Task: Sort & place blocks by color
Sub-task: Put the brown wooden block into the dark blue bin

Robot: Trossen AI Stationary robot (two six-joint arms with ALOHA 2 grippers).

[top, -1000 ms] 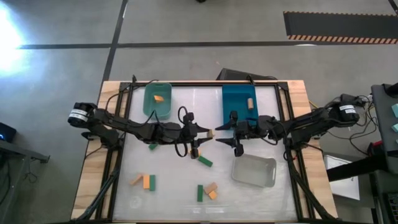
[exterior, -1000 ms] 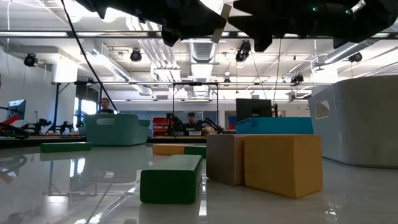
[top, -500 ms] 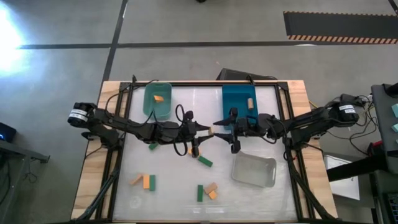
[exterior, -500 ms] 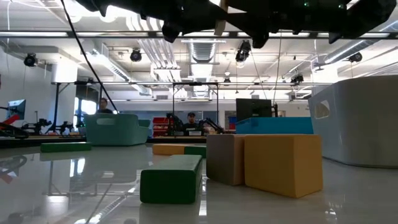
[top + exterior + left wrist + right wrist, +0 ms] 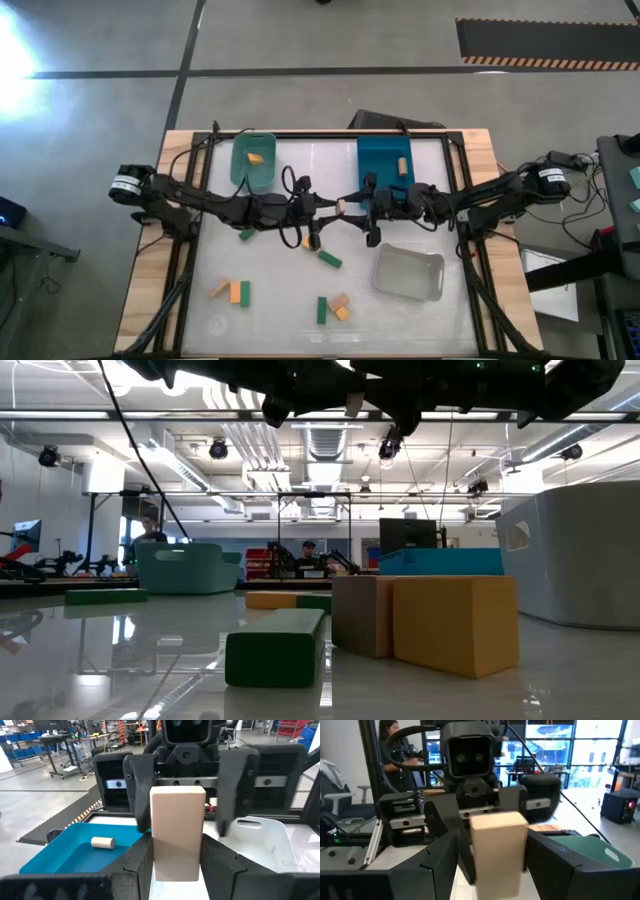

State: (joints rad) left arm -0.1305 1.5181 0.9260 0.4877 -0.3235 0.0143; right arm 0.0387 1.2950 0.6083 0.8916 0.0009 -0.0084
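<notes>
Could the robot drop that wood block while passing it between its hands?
Maybe. The tan block hangs in the air between the left hand and right hand. If one lets go early, it could fall near the green block, not into the blue bin.

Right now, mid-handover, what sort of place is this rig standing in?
It looks like a robotics lab or industrial workshop. The low view shows exposed ceiling ducts and hanging spotlights; the left wrist view shows shelves of blue parts bins; the high view shows a bare concrete floor around the table.
</notes>
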